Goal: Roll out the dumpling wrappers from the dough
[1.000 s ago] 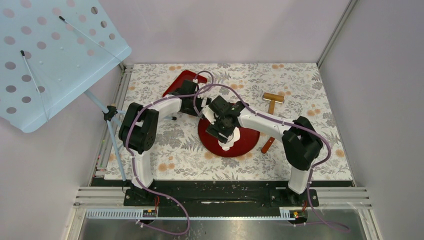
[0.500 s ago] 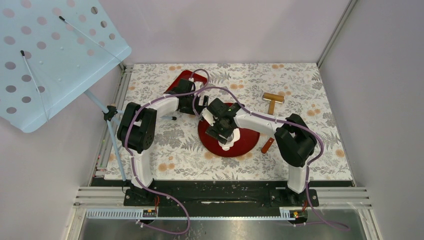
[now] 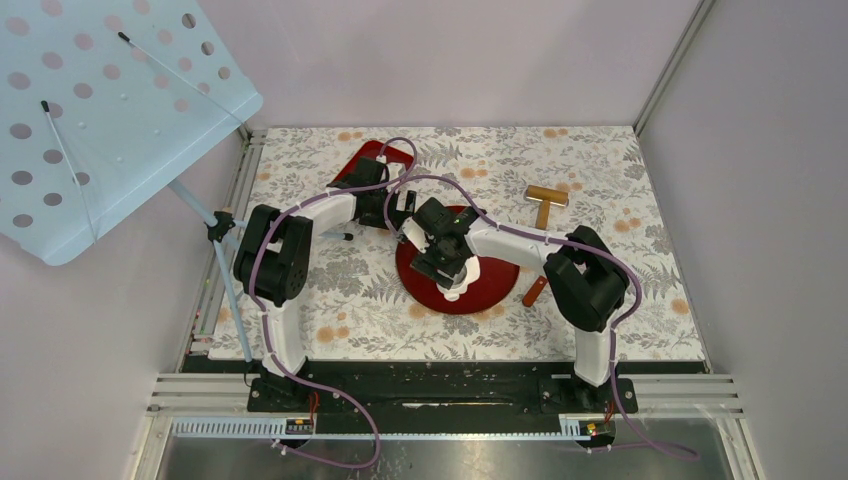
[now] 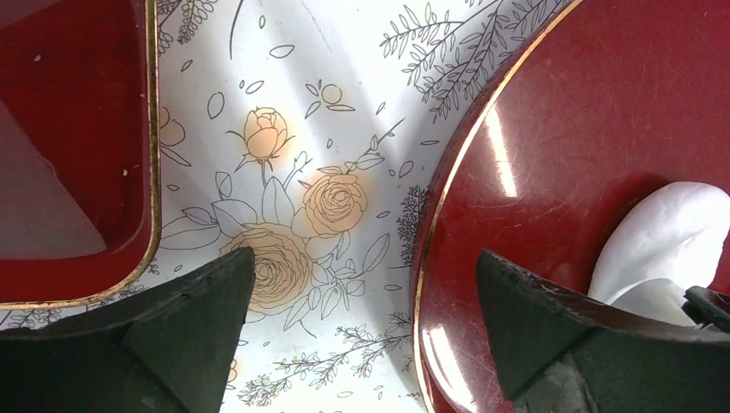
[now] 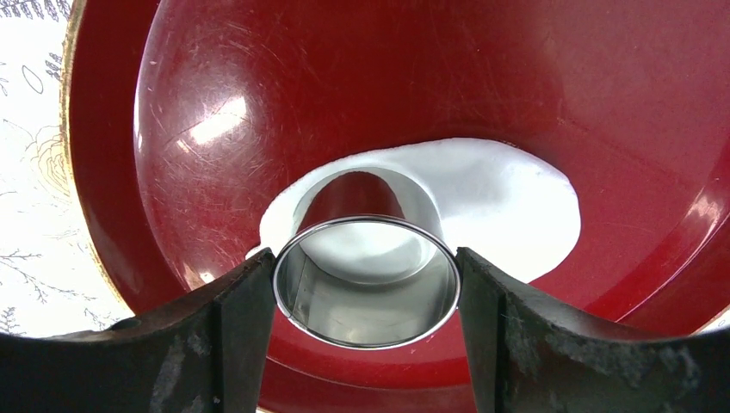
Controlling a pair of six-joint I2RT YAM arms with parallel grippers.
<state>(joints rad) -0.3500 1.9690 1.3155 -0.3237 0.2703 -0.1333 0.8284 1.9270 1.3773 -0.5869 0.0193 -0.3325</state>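
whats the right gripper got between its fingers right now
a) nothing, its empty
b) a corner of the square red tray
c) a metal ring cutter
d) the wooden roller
c: in the right wrist view, the right gripper has a finger on each side of the metal ring cutter, which stands on the white dough on the round red plate.
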